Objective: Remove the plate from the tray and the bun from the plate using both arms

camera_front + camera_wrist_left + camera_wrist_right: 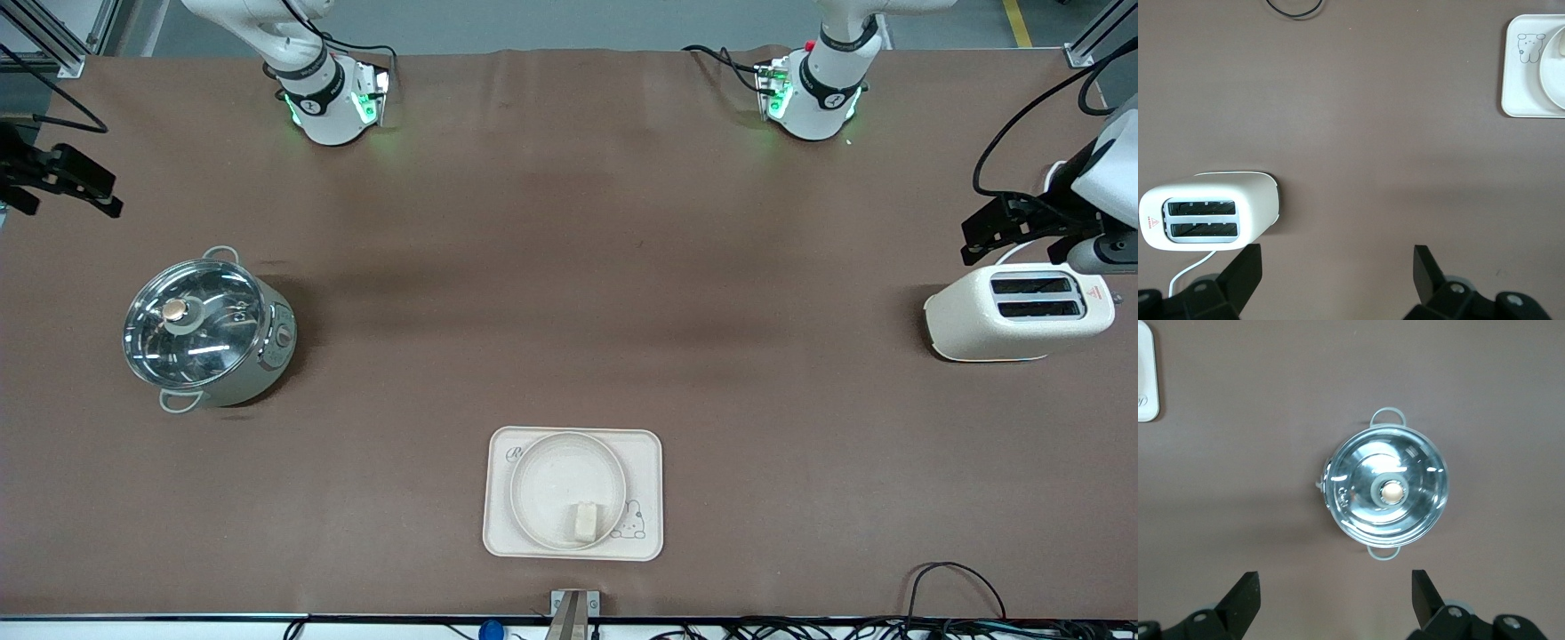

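Plate (569,489): sat on the rectangular tray (498,533), near the table's front-camera edge, midway between the 2 arms' ends.
Bun (585,522): lay inside the plate, at about 5 o'clock on its face, close to the rim.
Tray: carried a bear-like drawing (629,523) at the plate's 4 o'clock.
Left gripper (1337,272): fingers spread wide, holding nothing, up in the air by the toaster (1018,313) at the left arm's end of the table.
Right gripper (1335,593): fingers spread wide, holding nothing, up at the right arm's end, near the lidded pot (206,331).
Toaster: both slots looked dark.
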Robot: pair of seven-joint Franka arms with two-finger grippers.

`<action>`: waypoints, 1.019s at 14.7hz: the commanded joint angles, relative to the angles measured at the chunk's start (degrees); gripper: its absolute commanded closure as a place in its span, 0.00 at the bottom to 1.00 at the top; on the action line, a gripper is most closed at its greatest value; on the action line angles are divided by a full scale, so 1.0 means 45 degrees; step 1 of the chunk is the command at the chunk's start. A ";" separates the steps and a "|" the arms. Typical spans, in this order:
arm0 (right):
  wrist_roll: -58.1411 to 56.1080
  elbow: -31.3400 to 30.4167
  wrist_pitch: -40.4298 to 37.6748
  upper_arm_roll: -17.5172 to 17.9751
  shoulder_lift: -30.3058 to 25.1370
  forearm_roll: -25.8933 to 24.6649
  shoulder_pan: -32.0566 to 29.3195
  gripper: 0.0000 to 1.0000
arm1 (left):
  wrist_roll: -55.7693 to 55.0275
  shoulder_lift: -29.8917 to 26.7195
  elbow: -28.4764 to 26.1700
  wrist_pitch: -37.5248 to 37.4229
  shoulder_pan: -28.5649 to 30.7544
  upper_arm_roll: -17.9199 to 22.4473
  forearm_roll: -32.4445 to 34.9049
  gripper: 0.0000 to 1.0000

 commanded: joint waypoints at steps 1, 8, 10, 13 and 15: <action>-0.0101 0.0336 -0.0187 0.0041 -0.0024 -0.0343 0.0033 0.00 | 0.0015 0.0137 0.0395 -0.0273 -0.0029 0.0072 -0.0135 0.00; -0.0140 0.0336 0.0066 0.0021 0.0189 0.1056 0.0053 0.00 | -0.0043 0.0136 0.0395 -0.0312 -0.0029 0.0091 -0.0096 0.00; -0.0140 0.0219 0.0650 0.0041 0.1239 0.2075 0.0130 0.00 | -0.0062 0.0136 0.0395 -0.0312 -0.0049 0.0091 -0.0076 0.00; 0.0191 0.0160 0.2347 0.0080 0.2823 0.3521 0.1025 0.00 | -0.0043 0.0117 0.0375 -0.0293 -0.0068 0.0072 0.0041 0.00; 0.1398 0.0179 0.4024 0.0099 0.3975 0.4224 0.1651 0.00 | -0.0043 0.0136 0.0375 -0.0293 -0.0049 0.0072 0.0041 0.00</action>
